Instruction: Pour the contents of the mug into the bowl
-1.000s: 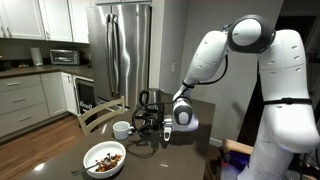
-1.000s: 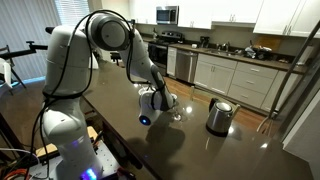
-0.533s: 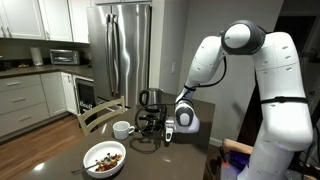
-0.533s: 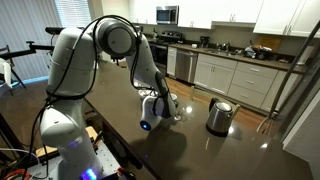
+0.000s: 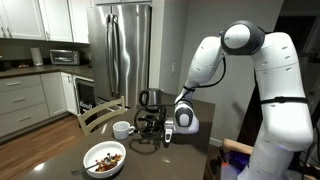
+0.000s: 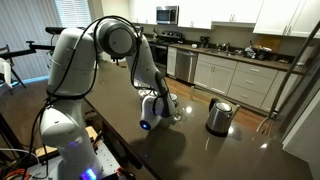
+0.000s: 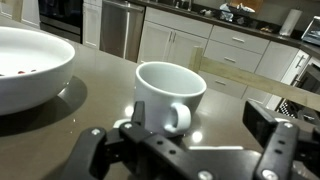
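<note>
Arm (image 5: 205, 65): my elbow is raised high. The forearm slopes down to the worktop (image 7: 40, 135), and my wrist sits low, just above the surface. In the exterior view from the other side (image 6: 120, 40) I bend over and down in the same way.

Wrist: roughly level, pointing sideways across the worktop towards the mug (image 7: 170, 92) rather than down at it.

Fingers (image 7: 278, 135): spread wide apart and holding nothing. In the wrist view one dark finger shows at the lower left and the other at the right.

Contact: none that I can make out. The mug stands in the opening ahead of me, between the lines of my two fingers, and neither finger is pressed against it.

Mug: white, squat and upright on the worktop, with its handle turned towards my wrist camera. What is inside it does not show from this low angle. In an exterior view (image 5: 122, 129) it sits just in front of my fingers.

Bowl (image 7: 35, 80): wide and white, on the worktop beside the mug but apart from it. It lies to the left in the wrist view. In an exterior view (image 5: 106, 170) it has brownish bits inside and sits farther from the worktop's edge than the mug.

Kettle (image 6: 219, 116): steel, upright on the same worktop, well apart from my wrist.
</note>
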